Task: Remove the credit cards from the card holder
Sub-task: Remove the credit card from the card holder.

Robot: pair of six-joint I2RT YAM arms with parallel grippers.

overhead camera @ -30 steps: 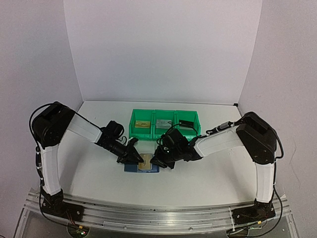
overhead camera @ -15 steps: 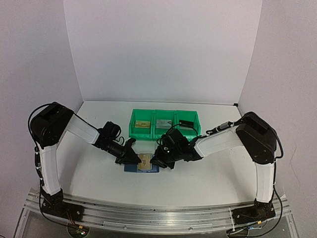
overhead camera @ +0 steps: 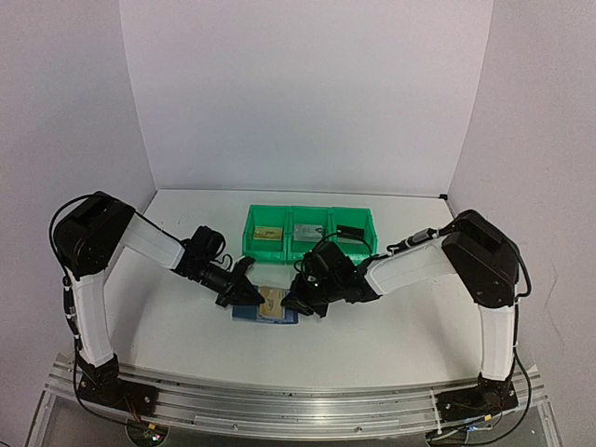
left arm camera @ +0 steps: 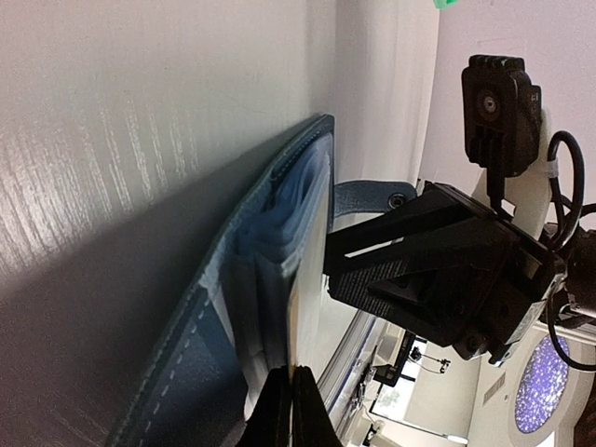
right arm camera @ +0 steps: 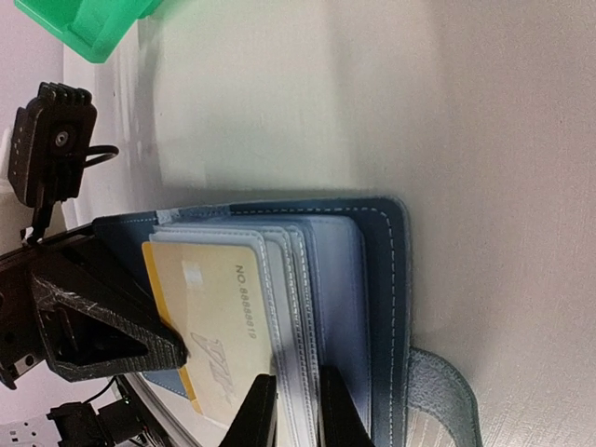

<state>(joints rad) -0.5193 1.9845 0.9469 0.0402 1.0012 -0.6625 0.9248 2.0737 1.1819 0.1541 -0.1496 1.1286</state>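
Observation:
The blue card holder (overhead camera: 253, 313) lies open on the table in front of the bins. A tan-gold credit card (overhead camera: 272, 300) sticks partly out of its pale sleeves (right arm camera: 298, 307). My left gripper (overhead camera: 246, 295) is shut on the card's left edge; the left wrist view shows the card edge-on (left arm camera: 307, 279) between my closed fingertips (left arm camera: 289, 410). My right gripper (overhead camera: 298, 304) is shut on the sleeves, pinning the holder (right arm camera: 377, 279) down. The card's face (right arm camera: 209, 317) with printed digits shows in the right wrist view.
Three joined green bins (overhead camera: 312, 250) stand just behind the holder, holding a tan card (overhead camera: 267, 233), a silver-grey card (overhead camera: 307, 230) and a black card (overhead camera: 350, 228). The holder's snap strap (right arm camera: 438, 400) lies to the right. White walls enclose the table.

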